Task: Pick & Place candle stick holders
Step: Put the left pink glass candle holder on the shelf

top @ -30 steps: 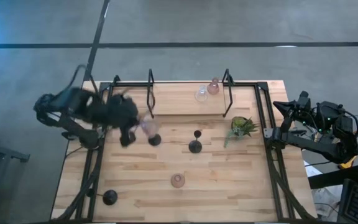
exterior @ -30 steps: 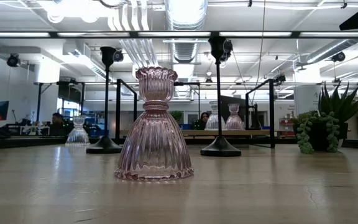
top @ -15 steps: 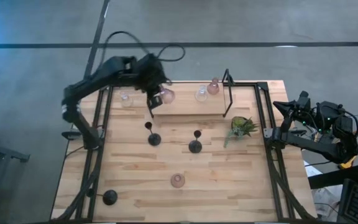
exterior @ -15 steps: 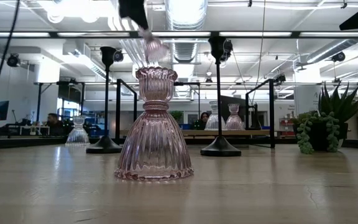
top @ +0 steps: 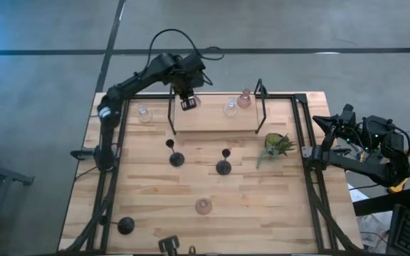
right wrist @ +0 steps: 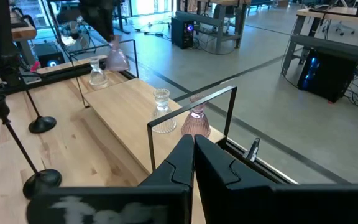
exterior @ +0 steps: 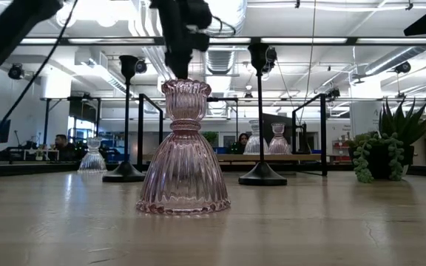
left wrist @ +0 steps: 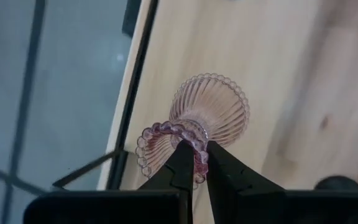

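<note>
My left tool pinched only the beaded rim of the pink holder above the raised shelf; judged liable to slip or tip on release.

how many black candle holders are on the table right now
3. One black holder stands left of the table's middle, a second beside it nearer the centre, and a third at the near-left corner. None looks hidden.

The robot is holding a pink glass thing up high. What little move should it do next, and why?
Probably lower it straight down. The left hand grips the ribbed pink glass candle holder by its rim above the raised wooden shelf, which already bears two glass holders, so it likely goes there.
</note>
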You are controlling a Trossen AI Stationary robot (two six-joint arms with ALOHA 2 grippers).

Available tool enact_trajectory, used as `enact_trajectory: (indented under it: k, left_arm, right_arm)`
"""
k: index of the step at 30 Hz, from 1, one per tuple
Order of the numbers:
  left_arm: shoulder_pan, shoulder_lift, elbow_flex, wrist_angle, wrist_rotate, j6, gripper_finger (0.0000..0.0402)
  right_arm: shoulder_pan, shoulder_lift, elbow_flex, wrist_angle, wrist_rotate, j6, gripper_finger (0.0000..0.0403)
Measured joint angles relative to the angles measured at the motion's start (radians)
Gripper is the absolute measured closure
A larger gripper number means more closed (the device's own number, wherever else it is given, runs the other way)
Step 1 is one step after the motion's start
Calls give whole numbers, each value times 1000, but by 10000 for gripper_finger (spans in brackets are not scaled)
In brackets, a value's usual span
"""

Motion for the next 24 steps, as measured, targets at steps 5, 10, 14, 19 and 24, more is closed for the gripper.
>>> enact_trajectory:
  k: [5, 10, 14, 19, 24]
  left_arm:
    - [59, 55, 24, -34, 20, -75, 377]
    - [104, 77, 19, -45, 23, -128, 377]
    - [125, 90, 19, -40, 26, -172, 377]
    - [133, 123, 10, -24, -2, -209, 377]
    - [125, 154, 3, -8, -45, -188, 377]
  right_arm:
    - [0, 0, 0, 0, 0, 0, 394]
    - [0, 0, 0, 0, 0, 0, 394]
    - [0, 0, 0, 0, 0, 0, 394]
    - [0, 0, 0, 0, 0, 0, 394]
    - [0, 0, 0, 0, 0, 0, 394]
